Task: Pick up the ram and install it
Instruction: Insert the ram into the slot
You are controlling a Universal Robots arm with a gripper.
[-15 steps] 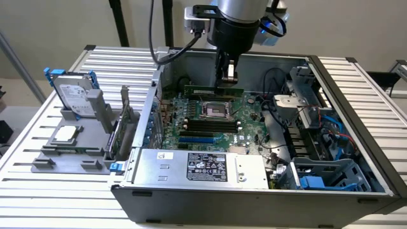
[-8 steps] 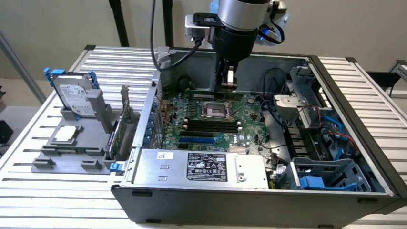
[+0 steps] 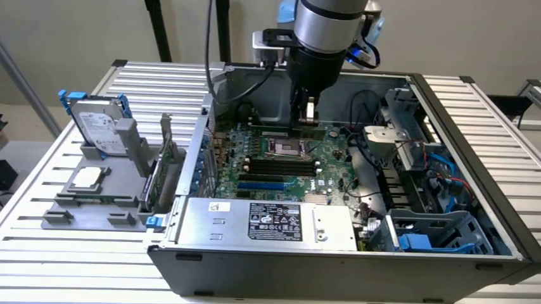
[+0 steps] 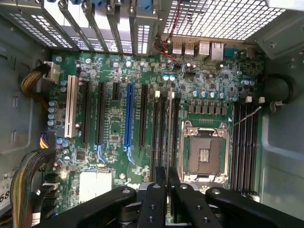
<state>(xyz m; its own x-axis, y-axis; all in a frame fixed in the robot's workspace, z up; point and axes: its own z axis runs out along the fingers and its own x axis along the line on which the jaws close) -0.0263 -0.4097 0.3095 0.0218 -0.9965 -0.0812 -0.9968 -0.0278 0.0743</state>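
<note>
Inside the open case: the hand (image 3: pixel 308 119) hangs low over the motherboard (image 3: pixel 241 142), at 12 o'clock from the processor socket (image 3: pixel 286 149) in the exterior view.
Hand: the fingers (image 4: pixel 159 194) stand almost together and pinch a thin strip between them.
Ram: that strip is the ram (image 4: pixel 170 137). The wrist view shows it edge-on, running out from the fingertips along a bank of black memory slots just beside the socket. Whether it sits in a slot or above it cannot be told.
Second slot bank: black slots (image 3: pixel 275 168) lie at 6 o'clock from the socket in the exterior view.
Power supply: a silver box with a label (image 3: pixel 270 221) sits at 6 o'clock from the motherboard, against the near wall.
Case: the grey case (image 3: pixel 279 269) lies on its side on the slatted bench (image 3: pixel 76 253), open side up.
Tray: a grey tray (image 3: pixel 59 204) sits on the bench at 9 o'clock from the case, just beside it.
Tray contents: a hard drive (image 3: pixel 97 126) stands upright at the 12 o'clock end. A square silver processor chip (image 3: pixel 89 179) lies flat near the middle. An expansion card (image 3: pixel 166 164) with a metal bracket stands on edge at the 3 o'clock side, near the case wall.
</note>
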